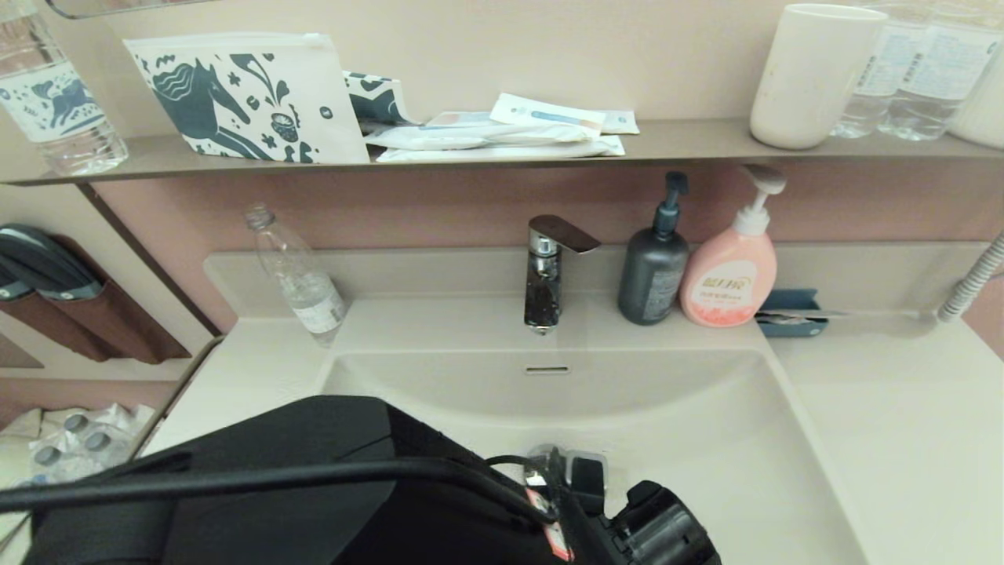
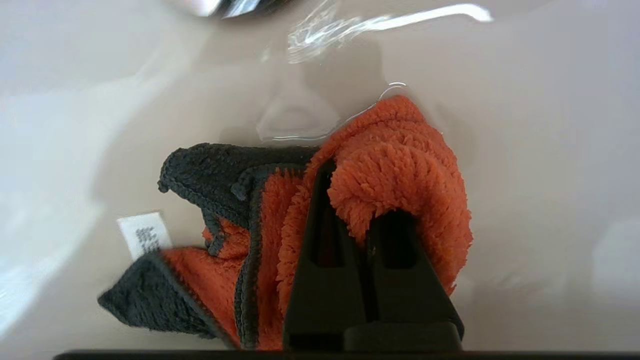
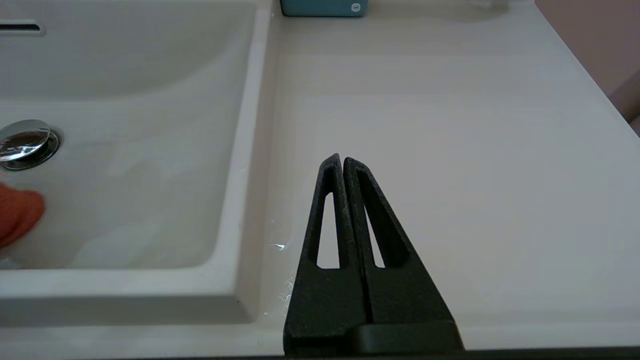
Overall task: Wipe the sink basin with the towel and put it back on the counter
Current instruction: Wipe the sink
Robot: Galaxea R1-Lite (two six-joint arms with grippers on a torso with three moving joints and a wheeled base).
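Observation:
The orange-red towel (image 2: 400, 165) with its dark grey edge lies bunched on the wet floor of the cream sink basin (image 2: 525, 150). My left gripper (image 2: 357, 200) is shut on a fold of it. In the head view the black left arm (image 1: 314, 486) reaches over the basin (image 1: 667, 424) and hides both gripper and towel. The right wrist view shows a corner of the towel (image 3: 15, 212) just beside the chrome drain plug (image 3: 22, 140). My right gripper (image 3: 342, 159) hangs shut and empty over the counter (image 3: 450, 125) to the right of the basin.
A chrome faucet (image 1: 545, 271) stands behind the basin, with a dark pump bottle (image 1: 652, 275), a pink pump bottle (image 1: 729, 278) and a blue holder (image 1: 791, 312) to its right. A clear plastic bottle (image 1: 302, 278) leans at back left. A grey-brown wall shelf (image 1: 690, 145) hangs above.

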